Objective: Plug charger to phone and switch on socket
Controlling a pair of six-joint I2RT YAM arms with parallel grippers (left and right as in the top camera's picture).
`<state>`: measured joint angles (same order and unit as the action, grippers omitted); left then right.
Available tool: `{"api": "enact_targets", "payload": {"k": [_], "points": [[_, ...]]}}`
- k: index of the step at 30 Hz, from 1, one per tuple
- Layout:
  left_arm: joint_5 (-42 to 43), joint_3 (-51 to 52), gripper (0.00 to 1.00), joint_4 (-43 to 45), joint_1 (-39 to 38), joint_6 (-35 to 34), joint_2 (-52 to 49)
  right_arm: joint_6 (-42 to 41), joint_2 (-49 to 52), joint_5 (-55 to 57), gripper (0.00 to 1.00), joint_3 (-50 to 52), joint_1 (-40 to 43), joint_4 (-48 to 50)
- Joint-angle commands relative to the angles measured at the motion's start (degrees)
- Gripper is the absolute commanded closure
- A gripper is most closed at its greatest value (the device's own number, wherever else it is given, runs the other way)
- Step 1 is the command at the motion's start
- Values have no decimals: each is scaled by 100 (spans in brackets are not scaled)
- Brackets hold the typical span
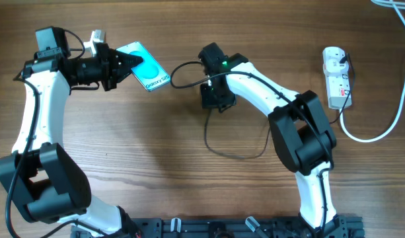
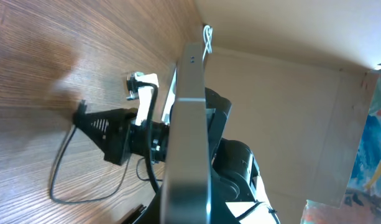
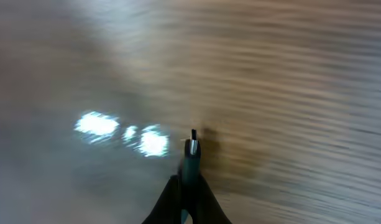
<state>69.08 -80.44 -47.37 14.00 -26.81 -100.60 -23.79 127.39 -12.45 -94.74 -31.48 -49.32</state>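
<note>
My left gripper (image 1: 128,65) is shut on the phone (image 1: 148,67) and holds it tilted above the table at the far left. Its teal screen with "Galaxy" lettering faces up. In the left wrist view the phone (image 2: 187,124) shows edge-on. My right gripper (image 1: 214,104) is to the right of the phone and apart from it. It is shut (image 3: 189,180) on the connector tip (image 3: 191,146) of the charger, whose thin dark cable (image 1: 235,156) loops across the table. The white socket (image 1: 335,82) lies at the far right with a black plug (image 1: 346,63) at its far end.
The socket's white lead (image 1: 380,134) curves along the right edge of the wooden table. In the left wrist view the right gripper (image 2: 112,134) and the cable loop (image 2: 84,198) show beyond the phone. The arm bases stand at the front edge.
</note>
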Motion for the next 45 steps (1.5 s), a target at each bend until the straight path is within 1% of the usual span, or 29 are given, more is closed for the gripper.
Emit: {"api": "enact_targets", "payload": {"k": [1,3,6,10,12,14,16,17,18,20,23,26,32,40,45], "points": [[70,-13,96,13,15,90,42,920,-892,-1829,96,85,310,85],[-142,-13,96,-11,15,90,42,1196,-1508,-2417,96,85,481,20],[-85,-13,96,-15,15,92,42,1593,-2315,-2951,96,85,634,-168],[103,-13,96,-24,-61,125,42,2531,-3348,-3178,95,107,649,-833],[238,-13,96,-24,-144,369,42,2815,-3742,-3331,95,225,649,-1130],[361,-13,96,-24,-229,479,42,2828,-4035,-3615,95,560,649,-1054],[428,-13,96,-22,-302,586,42,2813,-4172,-4363,96,1040,647,-667],[643,-13,96,-20,-358,772,42,2638,-4172,-5047,96,1423,640,-271],[815,-13,96,-17,-396,901,42,2455,-4159,-5250,96,1652,634,-4],[1099,-13,96,22,-446,1016,42,1790,-4155,-5357,96,2197,627,737],[1333,-13,96,85,-459,1016,42,1187,-4148,-5584,95,2645,627,1543],[2131,-13,96,490,-492,973,42,713,-4146,-5582,96,2822,627,1980],[2129,-13,96,671,-767,990,42,63,-4131,-5816,96,2872,535,2793],[2129,-13,96,669,-855,990,42,-74,-3821,-5821,96,2872,319,2990],[2129,-13,96,671,-866,990,42,-348,-3812,-5965,96,2872,315,3423]]}}
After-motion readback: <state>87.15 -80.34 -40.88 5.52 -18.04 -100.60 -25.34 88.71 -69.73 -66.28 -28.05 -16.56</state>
